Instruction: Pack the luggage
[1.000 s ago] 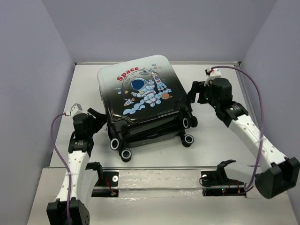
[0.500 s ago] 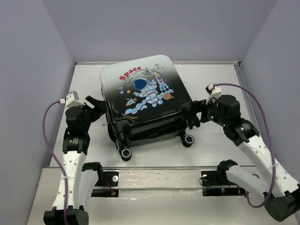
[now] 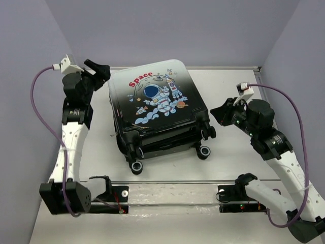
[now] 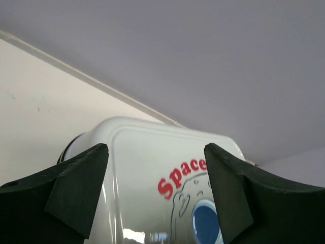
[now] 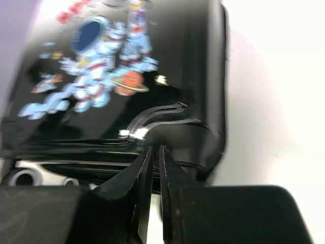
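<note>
Flanking the luggage [image 3: 157, 114], the left gripper [image 3: 101, 73] gapes wide and empty; the right gripper [image 5: 155, 151] is pinched nearly closed, also empty.

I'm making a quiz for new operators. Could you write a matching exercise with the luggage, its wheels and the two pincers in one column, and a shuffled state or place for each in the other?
1. luggage
2. wheels
3. left pincer
4. right pincer

A. shut, holding nothing
B. open, at the luggage's far left corner
C. lying flat, print up
D. at the luggage's near end

Pairs: 1-C, 2-D, 3-B, 4-A
</note>
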You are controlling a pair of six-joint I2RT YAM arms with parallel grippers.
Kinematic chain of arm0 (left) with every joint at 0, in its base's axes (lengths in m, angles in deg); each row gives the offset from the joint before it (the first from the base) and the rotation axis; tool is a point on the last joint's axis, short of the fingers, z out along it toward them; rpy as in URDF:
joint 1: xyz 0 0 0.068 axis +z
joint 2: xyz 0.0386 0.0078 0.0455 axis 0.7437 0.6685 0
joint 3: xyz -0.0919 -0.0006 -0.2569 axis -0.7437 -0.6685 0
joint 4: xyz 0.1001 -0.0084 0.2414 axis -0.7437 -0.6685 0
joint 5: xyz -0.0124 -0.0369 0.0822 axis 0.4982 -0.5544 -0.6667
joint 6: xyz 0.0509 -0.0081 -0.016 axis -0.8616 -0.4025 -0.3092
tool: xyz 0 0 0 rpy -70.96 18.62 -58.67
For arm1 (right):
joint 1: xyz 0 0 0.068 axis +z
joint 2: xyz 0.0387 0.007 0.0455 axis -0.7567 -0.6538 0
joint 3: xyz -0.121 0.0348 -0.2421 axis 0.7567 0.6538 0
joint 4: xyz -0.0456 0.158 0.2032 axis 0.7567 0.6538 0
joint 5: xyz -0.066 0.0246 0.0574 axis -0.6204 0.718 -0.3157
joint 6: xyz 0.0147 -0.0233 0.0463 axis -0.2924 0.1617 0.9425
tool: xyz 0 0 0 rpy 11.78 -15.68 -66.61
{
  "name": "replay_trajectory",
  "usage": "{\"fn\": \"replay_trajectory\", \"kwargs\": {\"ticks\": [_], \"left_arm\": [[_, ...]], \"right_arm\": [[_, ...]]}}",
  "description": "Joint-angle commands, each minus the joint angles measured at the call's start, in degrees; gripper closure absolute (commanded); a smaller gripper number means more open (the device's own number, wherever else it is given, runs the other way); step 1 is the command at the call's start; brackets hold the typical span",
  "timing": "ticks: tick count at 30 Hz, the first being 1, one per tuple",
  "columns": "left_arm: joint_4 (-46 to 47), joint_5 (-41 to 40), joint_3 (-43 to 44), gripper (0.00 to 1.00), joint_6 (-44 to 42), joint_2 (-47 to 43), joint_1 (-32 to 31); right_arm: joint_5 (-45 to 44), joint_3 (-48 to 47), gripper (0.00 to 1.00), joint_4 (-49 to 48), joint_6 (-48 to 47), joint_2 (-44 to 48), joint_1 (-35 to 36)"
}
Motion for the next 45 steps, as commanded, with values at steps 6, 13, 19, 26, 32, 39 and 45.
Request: {"fn": "replay_trajectory", "kwargs": {"ticks": [6,13,19,26,32,39,45], "left_arm": [[-0.5,6.0,28.6,0.14,-2.7,29.3,3.1],[-4.8,16.9,51.2,0.13,-8.5,51.1,3.9],[-9.4,27.0,72.9,0.14,-9.9,73.3,3.3],[-2.1,34.3,79.1,0.16,-7.5,84.5,1.4],[-0.9,41.5,77.6,0.17,-10.4,87.1,-3.2],[13.3,44.1,44.1,0.18,-9.8,70.8,-4.3],[27.3,41.2,17.9,0.18,-4.2,59.1,-4.6]], "right_arm": [[0.9,-5.3,0.93,-1.3,-5.9,-14.9,36.8],[-4.4,6.8,0.93,-12.6,-1.8,-19.9,44.4],[-17.2,14.1,0.93,-17.9,4.5,-22.2,44.4],[-34.8,22.2,0.93,-25.1,13.3,-21.6,44.4],[-41.3,23.7,0.93,-28.1,17.8,-22.9,44.4],[-40.2,25.7,0.93,-37.9,15.2,-22.3,38.2],[-32.0,25.3,0.93,-45.6,8.9,-19.3,27.3]]}}
